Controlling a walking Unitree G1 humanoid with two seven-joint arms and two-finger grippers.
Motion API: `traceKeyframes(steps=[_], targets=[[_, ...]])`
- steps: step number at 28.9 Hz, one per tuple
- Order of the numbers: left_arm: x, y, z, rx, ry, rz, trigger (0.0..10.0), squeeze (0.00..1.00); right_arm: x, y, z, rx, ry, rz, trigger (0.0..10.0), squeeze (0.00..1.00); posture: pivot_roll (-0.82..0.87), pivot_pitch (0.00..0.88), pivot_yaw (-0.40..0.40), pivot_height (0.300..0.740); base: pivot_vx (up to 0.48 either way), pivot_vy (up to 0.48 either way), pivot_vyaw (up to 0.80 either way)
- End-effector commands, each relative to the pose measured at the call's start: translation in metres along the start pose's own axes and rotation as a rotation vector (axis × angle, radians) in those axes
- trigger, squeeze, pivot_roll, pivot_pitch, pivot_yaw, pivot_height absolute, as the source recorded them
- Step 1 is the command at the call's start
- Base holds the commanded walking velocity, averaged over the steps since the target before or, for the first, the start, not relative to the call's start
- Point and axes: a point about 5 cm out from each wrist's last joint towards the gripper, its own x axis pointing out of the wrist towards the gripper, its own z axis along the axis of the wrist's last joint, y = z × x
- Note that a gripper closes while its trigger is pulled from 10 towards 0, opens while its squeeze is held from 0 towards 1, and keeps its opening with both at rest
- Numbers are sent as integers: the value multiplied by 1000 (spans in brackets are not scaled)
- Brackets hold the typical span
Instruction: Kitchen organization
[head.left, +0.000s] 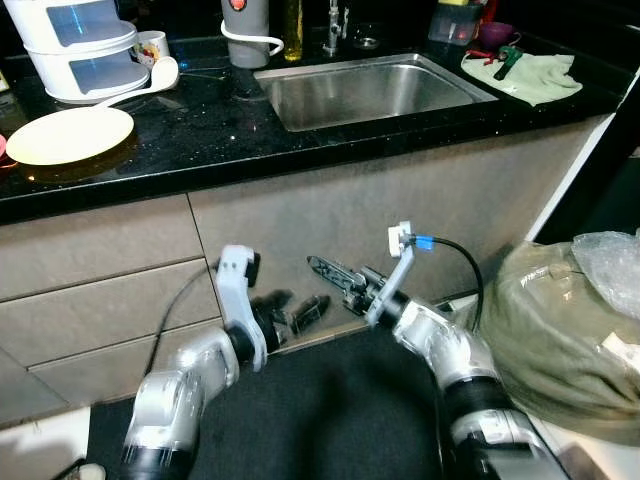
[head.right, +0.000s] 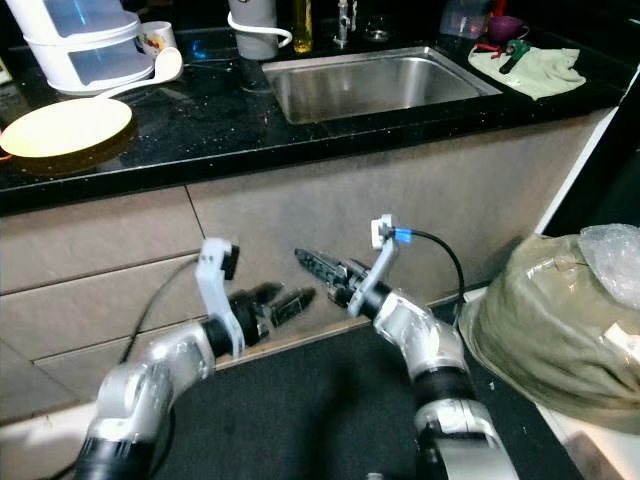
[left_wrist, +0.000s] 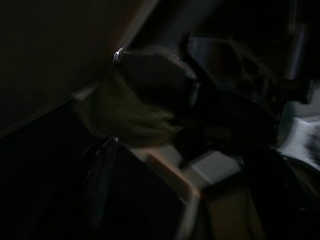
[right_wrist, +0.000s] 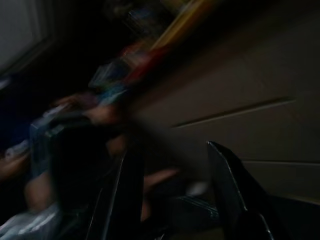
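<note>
Low by the cupboards, nothing held yet

Down low, your left gripper and right gripper hang empty, fingers apart. You are only getting ready, I think. Next, lift toward the shiny black counter: round yellow plate, steel sink, soft green cloth.

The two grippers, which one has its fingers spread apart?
Both: the right wrist view shows a plain gap between its two black fingers. The left gripper, held low before the cabinet front, has its fingers apart too.
</note>
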Motion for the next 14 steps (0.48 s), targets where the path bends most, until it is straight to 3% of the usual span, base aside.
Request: traceKeyframes(steps=[1,3,7,12,14], targets=[[-3,-12,-2,-6,17,-114,10000,0,3,16,-4,24,45,155,10000,0,8,0,-16,732,0,0,0],[-11,-19,0,7,27,-192,10000,0,-3,28,-7,47,81,258,10000,0,9,0,-18,732,0,0,0],[-16,-22,2,27,35,-220,10000,0,-5,30,-7,41,88,273,10000,0,8,0,-17,732,0,0,0],[-18,-23,3,53,49,-224,10000,0,-3,16,-2,-33,51,122,10000,0,10,0,-19,732,0,0,0],[-19,-24,3,54,54,-232,10000,0,-4,14,1,-13,24,92,10000,0,9,0,-19,732,0,0,0]])
